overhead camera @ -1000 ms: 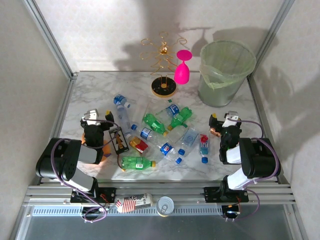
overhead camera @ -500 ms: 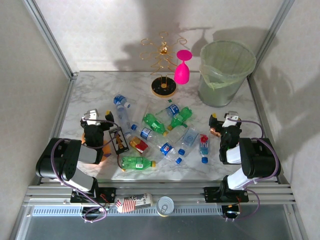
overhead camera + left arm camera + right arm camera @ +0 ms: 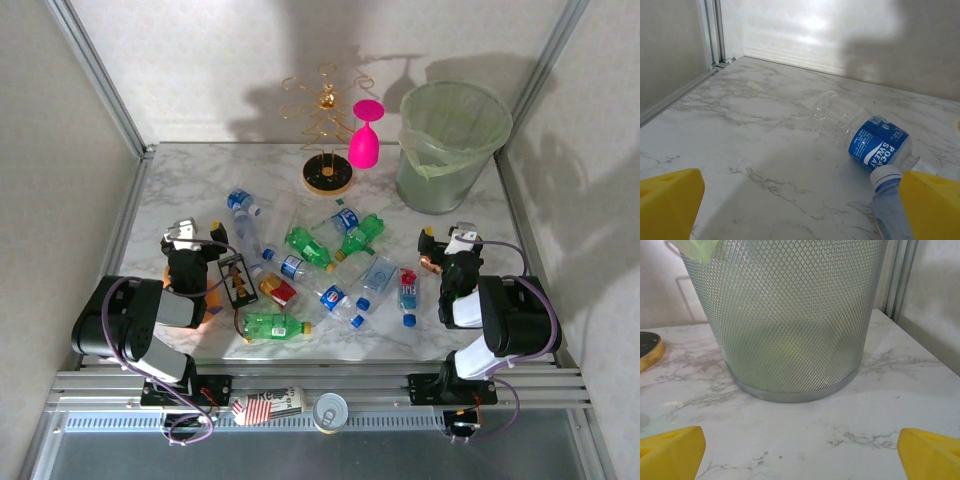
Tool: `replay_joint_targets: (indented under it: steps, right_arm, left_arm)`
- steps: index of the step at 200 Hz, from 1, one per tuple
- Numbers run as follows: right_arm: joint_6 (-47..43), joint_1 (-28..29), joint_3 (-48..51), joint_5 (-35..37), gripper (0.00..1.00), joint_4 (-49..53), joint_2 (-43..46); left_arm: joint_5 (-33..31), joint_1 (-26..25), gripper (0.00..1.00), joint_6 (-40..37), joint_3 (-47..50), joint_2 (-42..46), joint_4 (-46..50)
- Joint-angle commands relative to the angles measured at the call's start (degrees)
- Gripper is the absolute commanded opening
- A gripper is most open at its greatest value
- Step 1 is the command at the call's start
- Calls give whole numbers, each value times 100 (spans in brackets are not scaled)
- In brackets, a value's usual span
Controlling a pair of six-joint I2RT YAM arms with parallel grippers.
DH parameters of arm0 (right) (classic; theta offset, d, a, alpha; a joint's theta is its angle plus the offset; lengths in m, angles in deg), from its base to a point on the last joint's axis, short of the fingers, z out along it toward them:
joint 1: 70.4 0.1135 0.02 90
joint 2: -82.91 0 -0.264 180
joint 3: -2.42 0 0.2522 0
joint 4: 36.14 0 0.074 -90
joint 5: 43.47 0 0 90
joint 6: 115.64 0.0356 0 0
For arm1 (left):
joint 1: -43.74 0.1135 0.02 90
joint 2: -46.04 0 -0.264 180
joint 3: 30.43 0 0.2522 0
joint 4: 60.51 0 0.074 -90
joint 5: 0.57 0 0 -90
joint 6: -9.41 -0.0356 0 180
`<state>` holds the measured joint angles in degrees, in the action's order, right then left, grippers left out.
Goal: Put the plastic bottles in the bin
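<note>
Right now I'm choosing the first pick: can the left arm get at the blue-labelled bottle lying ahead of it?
Probably yes: the blue-labelled bottle lies on bare marble ahead of the open left fingers, though a second bottle lies beside it.

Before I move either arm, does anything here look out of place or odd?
Yes. A metal can and a striped packet sit off the table on the front rail. The plastic bottles all lie toppled across the marble.

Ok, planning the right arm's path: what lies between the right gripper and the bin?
Nothing: bare marble table runs from the open right gripper to the mesh bin, as the right wrist view shows.
</note>
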<state>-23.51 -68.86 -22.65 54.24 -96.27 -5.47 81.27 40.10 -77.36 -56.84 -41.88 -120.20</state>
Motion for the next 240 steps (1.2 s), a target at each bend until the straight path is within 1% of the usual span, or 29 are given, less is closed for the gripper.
replay_joint_targets:
  steps: [1,12,29,42,53,56,65,82,93,123,136,148,168,186,204,220,232,240]
  right_arm:
    - [6,10,-54,187,99,70,359]
    - [7,16,-64,218,99,430,695]
    - [37,29,-94,338,99,862,1206]
    - [230,33,-207,425,99,1395,1600]
    - [416,40,-284,348,99,1948,1918]
    - [479,44,-482,302,99,2119,2002]
    - [662,57,-677,191,99,2654,2218]
    - [999,145,-980,50,99,3659,2667]
    - [1164,229,-1180,-69,99,4273,2913]
    - [1716,553,-1815,-262,99,6358,3395]
    - [1873,703,-2027,-365,99,7116,3453]
    - [2089,764,-2185,-351,99,7699,3444]
    - [2266,782,-2484,-438,99,8671,3266]
    - [2275,882,-2671,-595,97,9221,3116]
    - [2288,1003,-2804,-294,96,9672,3027]
    - [2224,1006,-2904,60,94,9954,2869]
    - [2155,1006,-3015,298,92,10144,2616]
    - [2119,1006,-3102,396,91,10241,2413]
  left_arm:
    - [57,-1,100,29,-68,64,37]
    - [37,-33,99,6,-232,357,551]
    - [-164,-125,100,-51,-458,846,1305]
    - [-562,-260,99,-22,-557,1203,1652]
    - [-875,-273,100,438,-784,1491,2226]
    - [-913,-269,100,580,-871,1549,2425]
    - [-917,-252,99,988,-1144,1702,3044]
    - [-933,-217,100,2066,-1617,1829,4108]
    - [-679,-175,99,2371,-1796,1847,4493]
    - [584,-170,99,2509,-1937,2125,4884]
    - [886,-276,100,2660,-1912,2365,4994]
    - [1001,-485,100,2737,-1891,2580,5186]
    - [870,-1058,100,2791,-1838,2875,5616]
    - [805,-1556,99,3214,-1546,3048,5542]
    - [785,-2068,99,3614,-1258,3071,5283]
    - [491,-2574,100,3809,-1185,2988,5192]
    - [221,-2972,100,3811,-1216,2889,5069]
    - [71,-3151,99,3766,-1308,2775,5005]
